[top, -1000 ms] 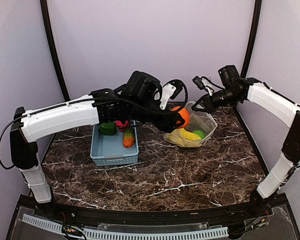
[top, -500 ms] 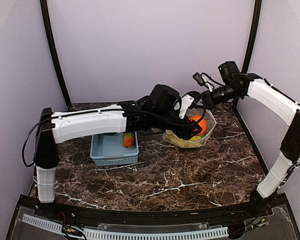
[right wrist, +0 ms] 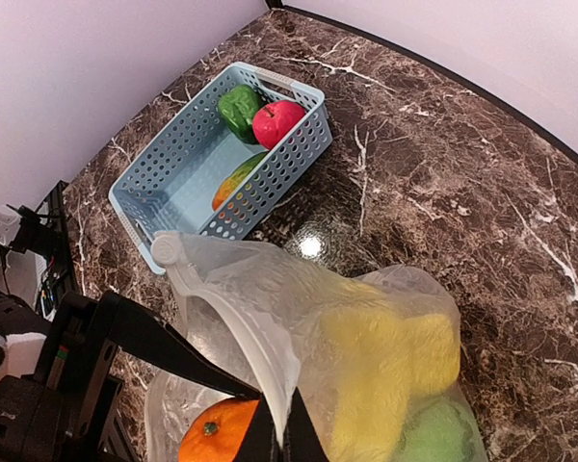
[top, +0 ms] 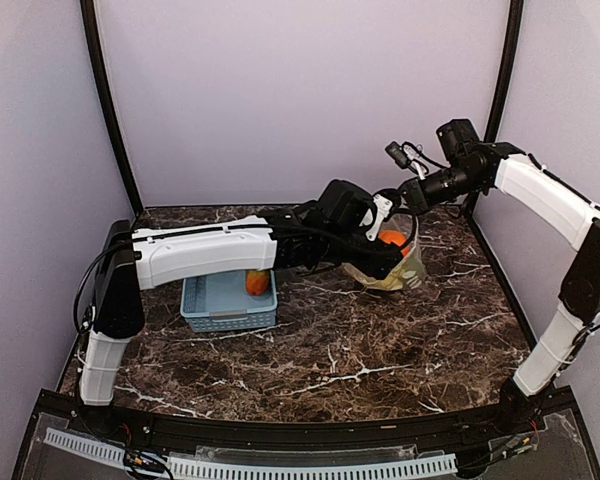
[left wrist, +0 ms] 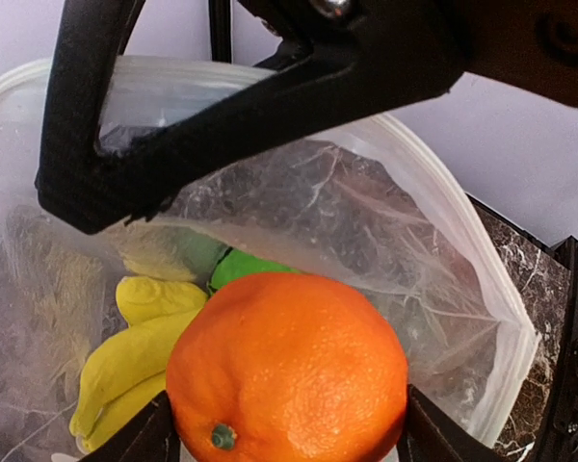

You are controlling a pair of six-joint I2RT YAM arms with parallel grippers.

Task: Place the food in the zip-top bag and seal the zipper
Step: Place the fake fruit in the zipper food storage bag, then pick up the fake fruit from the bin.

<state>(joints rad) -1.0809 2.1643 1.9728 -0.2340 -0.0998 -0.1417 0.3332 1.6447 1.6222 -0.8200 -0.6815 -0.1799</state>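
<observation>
Orange (left wrist: 287, 371) between left fingers (left wrist: 149, 443) — at zip-top bag (left wrist: 414, 250) mouth, rim in right fingers (right wrist: 266, 441)

Centre right: left gripper (top: 389, 246) releases orange (top: 393, 237) at zip-top bag (top: 412, 269) mouth; right gripper (top: 406, 205) pinches its rim. Basket (top: 227, 318) centre left.

White arm shells (top: 200, 255), black joints (top: 345, 205)

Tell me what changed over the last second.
The left gripper carried the orange rightward, from beside the bag into its open mouth, and began letting go of it. The right gripper stayed shut on the bag's rim. The basket did not move.
</observation>
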